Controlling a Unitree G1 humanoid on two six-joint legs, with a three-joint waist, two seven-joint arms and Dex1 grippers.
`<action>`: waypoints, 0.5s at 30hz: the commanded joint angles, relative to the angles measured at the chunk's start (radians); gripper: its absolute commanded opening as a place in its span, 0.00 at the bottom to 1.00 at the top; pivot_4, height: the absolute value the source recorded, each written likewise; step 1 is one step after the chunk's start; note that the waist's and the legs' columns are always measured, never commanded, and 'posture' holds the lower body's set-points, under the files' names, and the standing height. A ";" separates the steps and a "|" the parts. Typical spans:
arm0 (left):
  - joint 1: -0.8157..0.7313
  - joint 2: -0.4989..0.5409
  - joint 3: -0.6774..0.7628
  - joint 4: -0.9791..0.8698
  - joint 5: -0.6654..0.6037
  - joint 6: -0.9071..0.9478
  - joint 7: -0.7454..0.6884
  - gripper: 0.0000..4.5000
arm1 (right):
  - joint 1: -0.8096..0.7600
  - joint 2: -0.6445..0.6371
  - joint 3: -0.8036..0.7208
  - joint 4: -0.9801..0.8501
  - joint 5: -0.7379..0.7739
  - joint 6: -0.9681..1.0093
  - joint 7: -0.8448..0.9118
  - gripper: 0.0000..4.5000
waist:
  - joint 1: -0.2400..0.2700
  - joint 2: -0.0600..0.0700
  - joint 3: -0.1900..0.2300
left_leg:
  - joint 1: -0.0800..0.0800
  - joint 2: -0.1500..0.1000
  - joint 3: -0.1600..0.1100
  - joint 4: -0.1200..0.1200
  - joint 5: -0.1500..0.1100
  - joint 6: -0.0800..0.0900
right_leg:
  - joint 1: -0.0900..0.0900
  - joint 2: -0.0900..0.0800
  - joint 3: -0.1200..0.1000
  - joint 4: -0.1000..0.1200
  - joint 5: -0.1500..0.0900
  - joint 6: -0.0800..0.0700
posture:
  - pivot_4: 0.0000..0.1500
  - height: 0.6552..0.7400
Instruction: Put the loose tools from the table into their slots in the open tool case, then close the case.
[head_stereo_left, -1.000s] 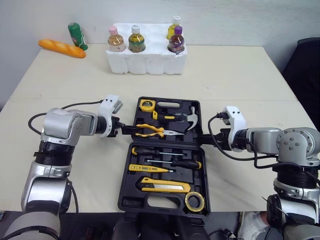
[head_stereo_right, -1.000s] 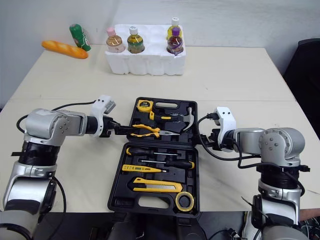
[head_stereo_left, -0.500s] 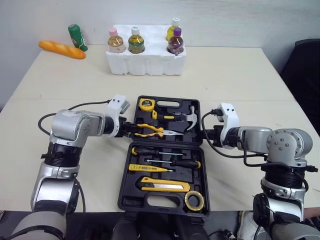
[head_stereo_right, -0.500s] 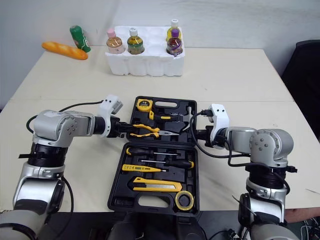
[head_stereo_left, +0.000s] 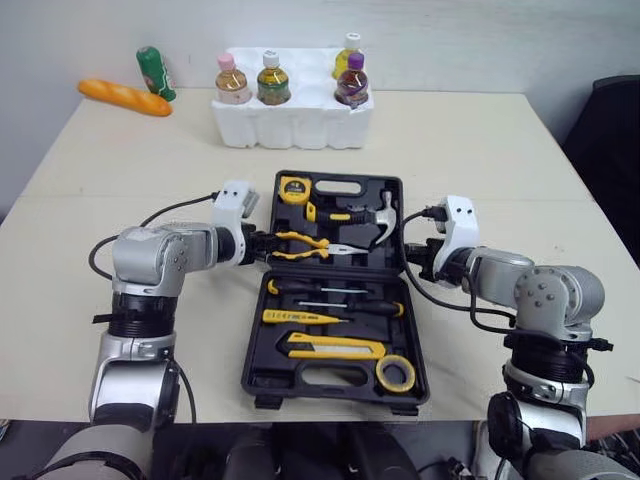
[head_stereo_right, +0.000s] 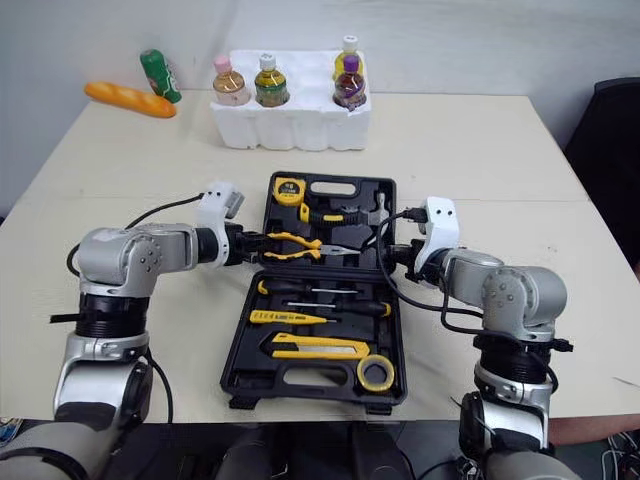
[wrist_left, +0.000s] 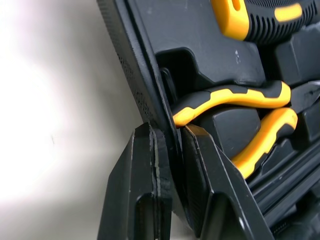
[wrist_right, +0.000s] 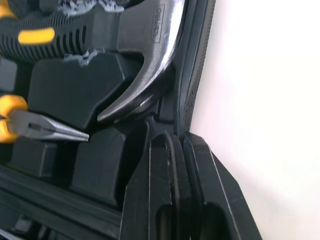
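Lying open on the beige table (head_stereo_left: 450, 150), the tool case (head_stereo_left: 335, 271) has its tools (head_stereo_left: 322, 319) in the slots. The left gripper (head_stereo_left: 262, 243) is closed on the left wall of the lid (head_stereo_left: 392, 190), and the right gripper (head_stereo_left: 410, 258) on the right wall. Behind the case are a white foam tray (head_stereo_left: 290, 125) of bottles (head_stereo_left: 273, 82), a bread loaf (head_stereo_left: 124, 96) and a white wall (head_stereo_left: 480, 40); a dark chair (head_stereo_left: 605, 140) stands right of it.

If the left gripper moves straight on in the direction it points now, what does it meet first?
The left gripper clamps the left wall of the tool case. Going straight on, its inner finger would most likely meet the yellow-handled pliers first, which lie just beyond that wall.
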 joint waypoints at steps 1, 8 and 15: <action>-0.010 -0.018 0.074 -0.078 -0.007 -0.143 0.013 0.03 | 0.013 -0.034 0.037 -0.062 -0.067 -0.178 0.051 0.00 | 0.000 0.000 0.000 | -0.002 0.000 0.000 0.000 0.000 0.000 | -0.002 0.000 0.000 0.000 0.000 0.000 | 1.00 1.00; 0.119 -0.007 0.051 -0.093 0.070 -0.504 -0.013 0.00 | 0.135 -0.178 0.227 -0.055 -0.325 -0.673 0.225 0.00 | -0.003 0.001 0.000 | -0.013 0.001 0.003 0.001 0.001 0.000 | -0.016 0.001 0.000 0.002 0.000 0.000 | 1.00 1.00; 0.310 0.057 -0.053 -0.120 0.225 -0.934 -0.059 0.00 | 0.353 -0.361 0.373 0.235 -0.763 -1.462 0.142 0.00 | -0.005 0.000 0.000 | -0.009 0.001 0.002 0.002 0.000 0.001 | -0.009 0.000 0.003 0.000 0.000 0.001 | 1.00 1.00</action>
